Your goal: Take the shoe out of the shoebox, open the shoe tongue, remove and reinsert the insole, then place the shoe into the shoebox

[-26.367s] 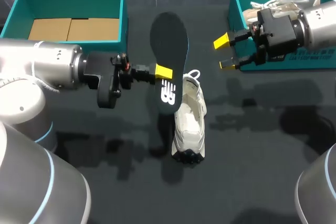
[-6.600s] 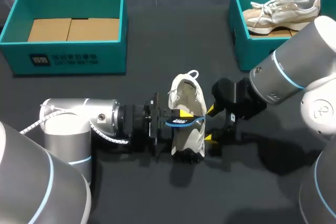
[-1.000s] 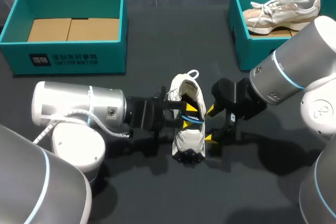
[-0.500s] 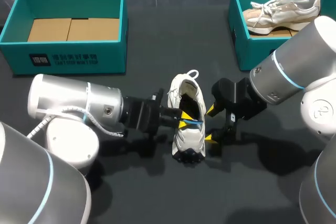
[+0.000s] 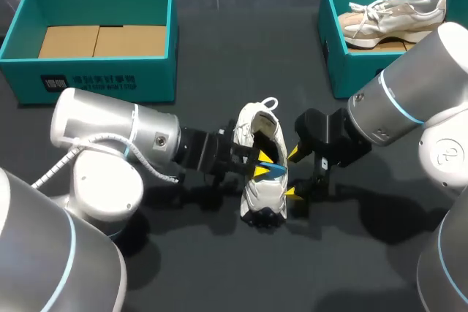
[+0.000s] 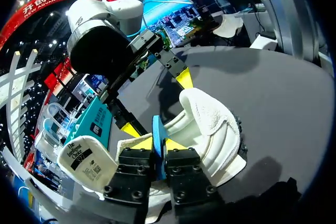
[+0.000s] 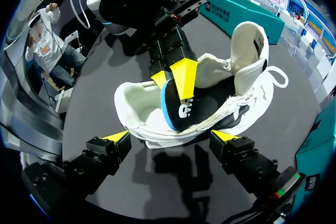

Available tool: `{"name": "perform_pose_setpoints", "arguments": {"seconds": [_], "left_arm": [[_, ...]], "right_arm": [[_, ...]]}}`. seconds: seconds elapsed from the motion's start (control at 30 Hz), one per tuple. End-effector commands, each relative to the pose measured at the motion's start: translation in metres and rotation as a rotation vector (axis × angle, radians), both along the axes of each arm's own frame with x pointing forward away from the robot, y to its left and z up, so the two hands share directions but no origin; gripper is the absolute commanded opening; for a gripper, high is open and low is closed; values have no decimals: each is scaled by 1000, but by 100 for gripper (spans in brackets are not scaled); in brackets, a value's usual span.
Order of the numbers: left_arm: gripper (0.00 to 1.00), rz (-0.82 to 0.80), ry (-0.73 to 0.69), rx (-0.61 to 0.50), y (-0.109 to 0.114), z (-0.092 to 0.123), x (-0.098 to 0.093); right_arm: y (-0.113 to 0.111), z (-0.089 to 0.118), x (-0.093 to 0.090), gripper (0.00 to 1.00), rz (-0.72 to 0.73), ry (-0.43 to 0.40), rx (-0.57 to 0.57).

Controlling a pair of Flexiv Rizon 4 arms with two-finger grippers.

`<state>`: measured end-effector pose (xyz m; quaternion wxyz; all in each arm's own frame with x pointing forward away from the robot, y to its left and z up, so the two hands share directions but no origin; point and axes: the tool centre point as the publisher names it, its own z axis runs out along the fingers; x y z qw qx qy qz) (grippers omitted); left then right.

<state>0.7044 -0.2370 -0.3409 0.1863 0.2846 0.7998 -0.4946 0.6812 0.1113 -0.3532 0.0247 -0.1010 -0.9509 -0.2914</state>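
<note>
head view: the left shoebox [image 5: 102, 78] holds only its cardboard liner, and the white shoe [image 5: 263, 196] stands on the dark table [image 5: 219, 275] between the two arms, so taking it out looks done. its tongue [image 7: 247, 40] is folded right back and stands up, so that step looks done too

the insole [image 7: 181, 109] is partly in the shoe: one end lies down inside, toward the tongue, while the other end curls up above the padded collar, its blue edge showing. i judge the reinsertion to be under way. what is left is to press that raised end flat, let go, then lift the shoe into a shoebox

left arm [image 5: 110, 133] reaches in low across the table, its wrist level with the shoe's opening. the left gripper [image 5: 259, 164] sits over that opening, its yellow tips pinching the raised end of the insole from both sides, as the left wrist view shows

right gripper [image 5: 292, 173] is just beside the shoe's other flank, fingers spread wide along its side and pinching nothing; whether the tips touch the shoe i cannot tell. the right arm [image 5: 409, 100] is bent down over it. behind, the right shoebox [image 5: 340, 63] holds a second shoe [image 5: 395, 12]
</note>
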Motion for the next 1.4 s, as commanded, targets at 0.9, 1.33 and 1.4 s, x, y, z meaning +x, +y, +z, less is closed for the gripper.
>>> {"name": "perform_pose_setpoints", "arguments": {"seconds": [0.9,1.33,1.4], "left_arm": [[31,-139,32,264,62,35,-19],[31,-289,64,390,125,71,-9],[31,-316,70,409,136,80,-6]], "right_arm": [[-105,42,0,100,-86,-3,-70],[-112,42,2,100,-86,18,-65],[-112,42,2,100,-86,18,-65]]}}
